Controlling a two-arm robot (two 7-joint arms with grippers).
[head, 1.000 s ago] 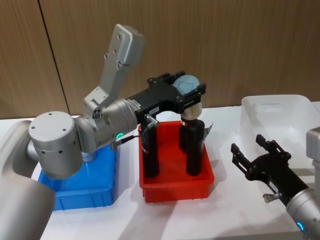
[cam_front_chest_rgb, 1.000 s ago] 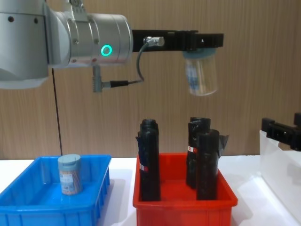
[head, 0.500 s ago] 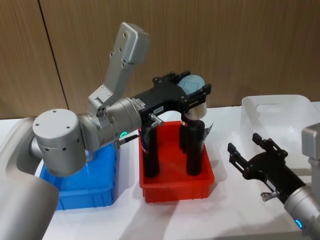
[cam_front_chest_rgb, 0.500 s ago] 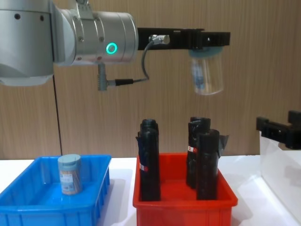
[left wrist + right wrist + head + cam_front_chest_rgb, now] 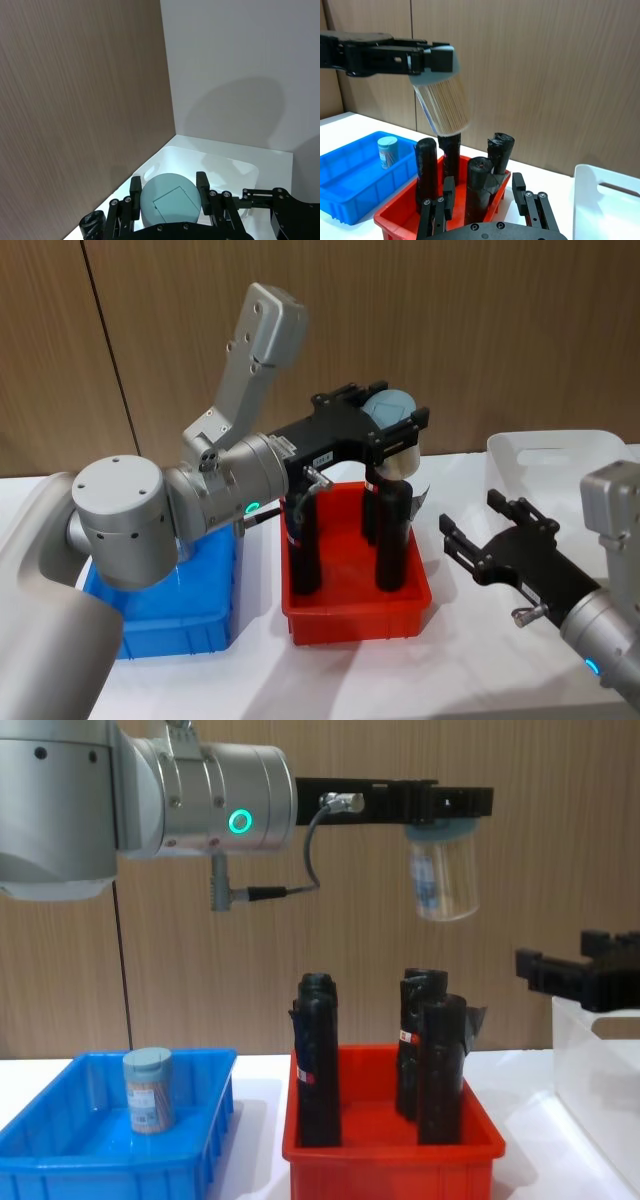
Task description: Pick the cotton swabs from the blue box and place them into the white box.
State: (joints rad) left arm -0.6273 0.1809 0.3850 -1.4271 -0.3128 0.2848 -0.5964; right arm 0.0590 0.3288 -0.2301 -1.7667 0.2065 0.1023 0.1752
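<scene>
We see white bench [image 5: 450, 665], wood-panel wall [image 5: 480, 330] behind. Left tool [image 5: 388, 420] clamps swab jar [image 5: 445, 885] high above red bin [image 5: 355, 618]. Second jar [image 5: 148, 1090] in blue box [image 5: 170, 618], left of red bin. Right tool [image 5: 478, 525] spread, empty, right of red bin, near white box [image 5: 560, 440].

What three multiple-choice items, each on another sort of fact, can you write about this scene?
1. Where is the cotton swab jar in the left gripper? A) on the table B) over the red bin C) on the floor
2. How many black rolls stand in the red bin? A) one B) five C) four
3. The jaws of the right gripper are: A) open B) shut on a roll C) shut on a lid
Answers: 1B, it hangs above the rolls; 2C, four stand upright; 3A, they are spread, empty.
</scene>
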